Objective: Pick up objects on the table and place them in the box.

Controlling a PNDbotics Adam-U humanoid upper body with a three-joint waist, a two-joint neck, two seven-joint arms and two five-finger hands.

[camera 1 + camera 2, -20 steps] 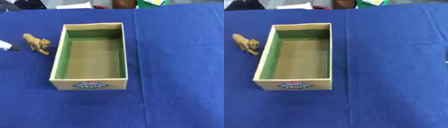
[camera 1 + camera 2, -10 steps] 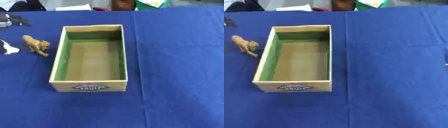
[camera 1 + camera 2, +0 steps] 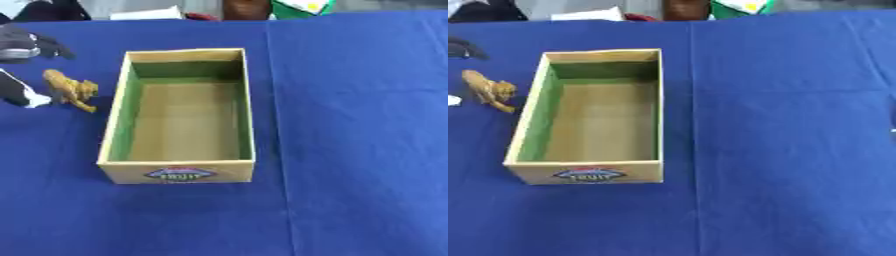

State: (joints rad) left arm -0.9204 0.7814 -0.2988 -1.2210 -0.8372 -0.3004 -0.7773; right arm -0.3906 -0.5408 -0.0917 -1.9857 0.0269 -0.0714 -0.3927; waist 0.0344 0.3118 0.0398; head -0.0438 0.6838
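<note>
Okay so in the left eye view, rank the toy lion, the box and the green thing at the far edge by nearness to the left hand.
1. Toy lion, right beside the left hand.
2. Box, mid-table.
3. Green thing, far edge, right of the box.

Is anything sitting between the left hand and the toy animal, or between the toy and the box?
Nothing visible. The left hand is right beside the small tan toy animal, with only bare blue tablecloth between the toy and the open cardboard box, whose near wall it must clear.

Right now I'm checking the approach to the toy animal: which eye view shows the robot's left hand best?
The left eye view: the left hand shows as dark fingers and a white-tipped part beside the toy animal. The right eye view catches only slivers at its left edge.
</note>
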